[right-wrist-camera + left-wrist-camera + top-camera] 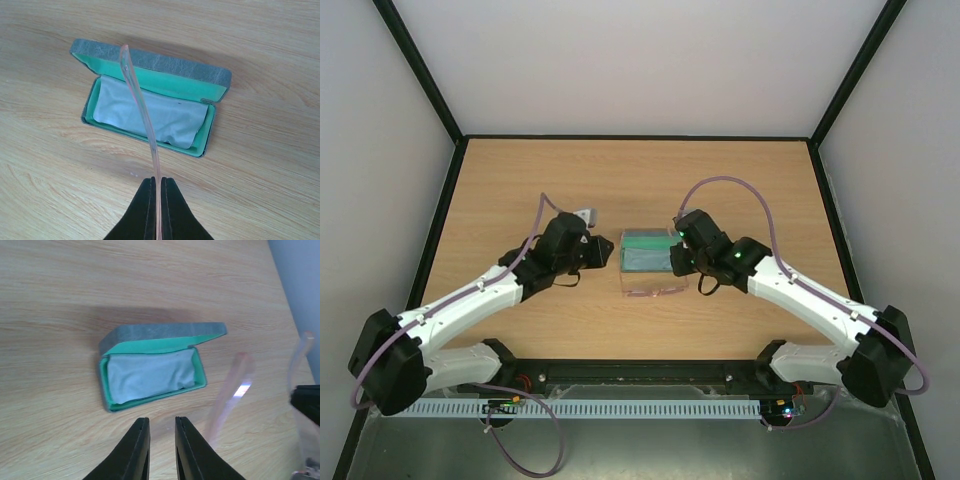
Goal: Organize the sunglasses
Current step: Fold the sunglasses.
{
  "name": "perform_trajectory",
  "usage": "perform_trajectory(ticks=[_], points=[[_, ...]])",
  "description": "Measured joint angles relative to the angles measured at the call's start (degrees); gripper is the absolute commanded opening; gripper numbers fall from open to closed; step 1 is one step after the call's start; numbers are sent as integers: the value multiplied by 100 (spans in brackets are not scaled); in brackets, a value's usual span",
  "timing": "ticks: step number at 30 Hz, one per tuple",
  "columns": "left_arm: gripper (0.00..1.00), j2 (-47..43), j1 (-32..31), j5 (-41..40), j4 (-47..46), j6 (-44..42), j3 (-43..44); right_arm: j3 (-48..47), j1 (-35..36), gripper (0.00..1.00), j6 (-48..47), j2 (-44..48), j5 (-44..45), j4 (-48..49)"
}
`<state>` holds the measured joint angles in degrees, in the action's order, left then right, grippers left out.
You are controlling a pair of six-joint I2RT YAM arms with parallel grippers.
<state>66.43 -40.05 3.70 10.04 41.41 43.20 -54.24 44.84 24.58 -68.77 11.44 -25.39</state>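
The sunglasses (pixel 656 292), a thin translucent pink pair, are in front of the open case (pixel 644 252) at the table's middle. My right gripper (pixel 158 187) is shut on one slim pink temple arm (pixel 140 102), which rises from the jaws and crosses over the case (pixel 154 60). The case is blue-grey with green lining and holds a light blue cloth (pixel 150 114). My left gripper (pixel 162 427) is open and empty, just in front of the case (pixel 160 333), to its left in the top view. The blurred pink sunglasses (pixel 231 392) show to its right.
The wooden table (pixel 520 190) has a black rim and grey walls around it. The right gripper's black body (pixel 307 404) shows at the right edge of the left wrist view. Both arms reach in from the near edge.
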Motion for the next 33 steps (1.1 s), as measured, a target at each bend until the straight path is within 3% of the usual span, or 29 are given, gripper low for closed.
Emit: perform_trajectory(ticks=[12, 18, 22, 27, 29, 33], points=[[12, 540, -890, -98, -240, 28, 457, 0, 0, 1, -4, -146, -39, 0], [17, 297, -1113, -369, -103, 92, 457, 2, 0, 1, -2, -146, -24, 0], [26, -332, -1110, -732, 245, 101, 568, 11, 0, 1, -2, -146, -15, 0], [54, -769, -1040, -1252, 772, 59, 737, 11, 0, 2, -2, -146, -7, 0], [59, -758, -999, -1388, 1014, 9, 739, 11, 0, 1, -2, -146, -11, 0], [40, -503, -815, -1515, 1440, -142, 721, 13, 0, 1, 0, -140, -52, 0]])
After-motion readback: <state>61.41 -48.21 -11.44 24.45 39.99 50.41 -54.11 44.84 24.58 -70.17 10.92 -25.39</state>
